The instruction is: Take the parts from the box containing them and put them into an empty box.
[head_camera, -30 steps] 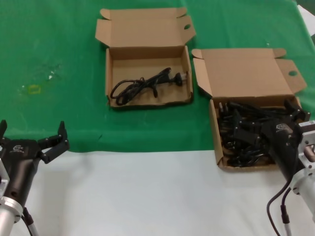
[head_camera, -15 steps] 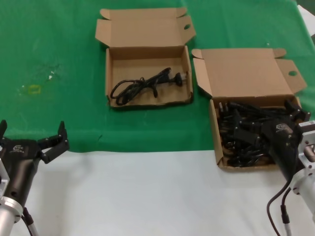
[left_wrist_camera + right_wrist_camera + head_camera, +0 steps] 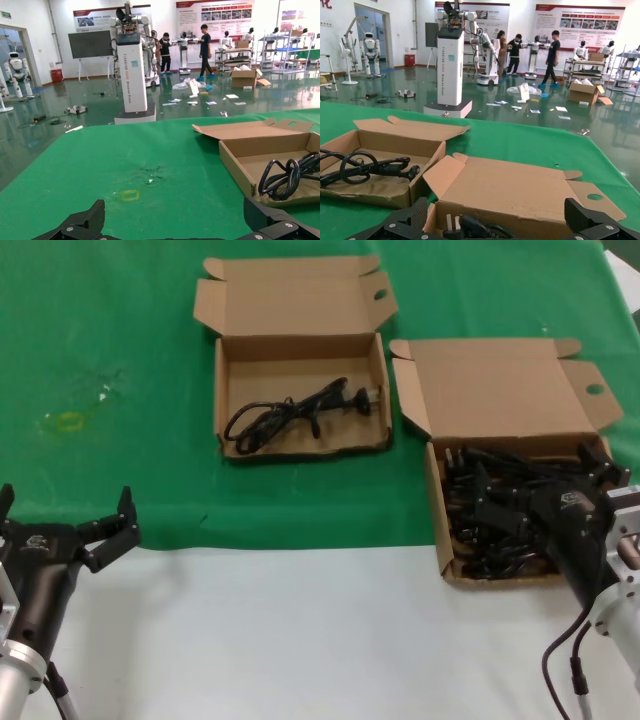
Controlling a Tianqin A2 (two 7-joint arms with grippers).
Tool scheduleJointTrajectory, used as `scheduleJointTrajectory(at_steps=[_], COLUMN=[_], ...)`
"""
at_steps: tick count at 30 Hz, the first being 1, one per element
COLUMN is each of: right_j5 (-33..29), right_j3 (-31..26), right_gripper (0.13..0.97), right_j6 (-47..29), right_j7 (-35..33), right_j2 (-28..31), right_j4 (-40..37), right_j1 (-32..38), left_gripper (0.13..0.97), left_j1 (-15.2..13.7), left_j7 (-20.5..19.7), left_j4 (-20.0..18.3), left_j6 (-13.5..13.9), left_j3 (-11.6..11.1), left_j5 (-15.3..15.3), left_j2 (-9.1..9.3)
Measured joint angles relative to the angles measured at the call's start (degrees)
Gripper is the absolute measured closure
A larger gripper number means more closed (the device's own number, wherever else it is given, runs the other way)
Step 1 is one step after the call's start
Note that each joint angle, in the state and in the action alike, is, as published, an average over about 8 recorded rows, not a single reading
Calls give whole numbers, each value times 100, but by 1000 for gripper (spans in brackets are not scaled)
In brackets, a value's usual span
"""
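The larger cardboard box (image 3: 436, 510) sits at the right, full of tangled black power cords (image 3: 480, 525). My right gripper (image 3: 540, 476) is open, low over those cords inside the box; a plug (image 3: 465, 227) shows between its jaws, with the box's lid (image 3: 520, 190) beyond. The smaller shallow box (image 3: 300, 447) lies at the back middle with one looped cord (image 3: 290, 412) in it. It also shows in the left wrist view (image 3: 235, 160) with that cord (image 3: 285, 175). My left gripper (image 3: 65, 504) is open and empty at the front left, over the green cloth's edge.
The green cloth (image 3: 100, 340) covers the far part of the table; the near part is white (image 3: 300, 640). A small yellow mark (image 3: 68, 421) is on the cloth at the left. The two boxes stand close together.
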Motion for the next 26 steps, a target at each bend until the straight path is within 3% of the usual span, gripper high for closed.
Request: scheduleJointTrajectory(at_steps=[26], right_j5=[0], right_j3=[0], right_gripper=[129], right_j6=[0], right_j7=[0], right_j2=[0], right_j4=[0], right_j1=[0], left_gripper=[132], left_j1=[0], left_j7=[0], left_j4=[0], left_j6=[0], left_j3=[0], left_j5=[0], left_j2=[0])
